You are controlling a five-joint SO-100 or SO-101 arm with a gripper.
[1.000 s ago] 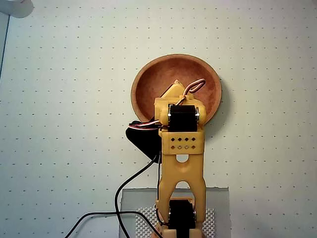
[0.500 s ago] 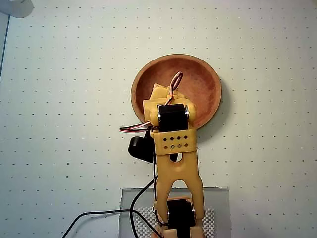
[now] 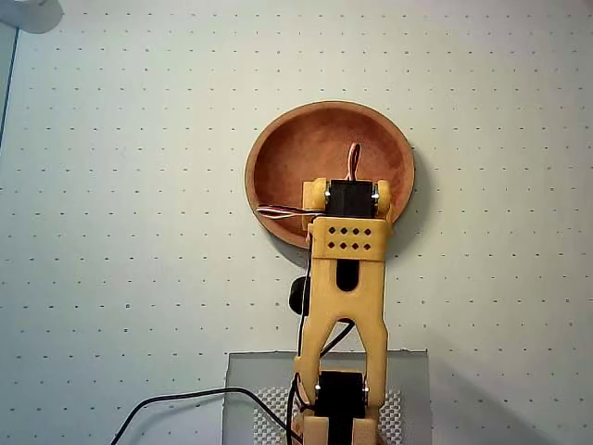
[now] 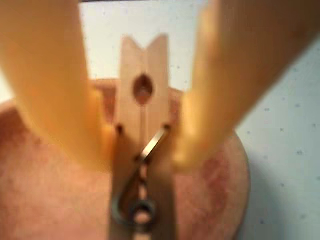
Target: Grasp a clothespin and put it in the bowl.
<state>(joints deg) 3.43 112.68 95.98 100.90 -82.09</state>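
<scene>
Pale, dotted bench fills the overhead view, with the reddish-brown bowl near its middle and the yellow arm reaching up from the bottom edge so that its wrist hangs over the bowl's near half. A dark cable trails across the bench by the arm's base.

From above, the arm hides the pincer itself. The wrist view shows it plainly: the pincer is pinching the clothespin, its two yellow fingers pressed against the pin's wooden sides near the metal spring. The clothespin stands lengthwise in that view, notched tip pointing up, and behind and below it lies the bowl's reddish inside, with the rim and pale bench off to the right.

The step in hand looks like the end of the carry: the pin appears to be held over the bowl, not yet let go. How high it hangs above the bowl's floor I cannot tell. The next move calls for little more than spreading the fingers, perhaps after a small lowering so the light pin does not bounce out.
</scene>
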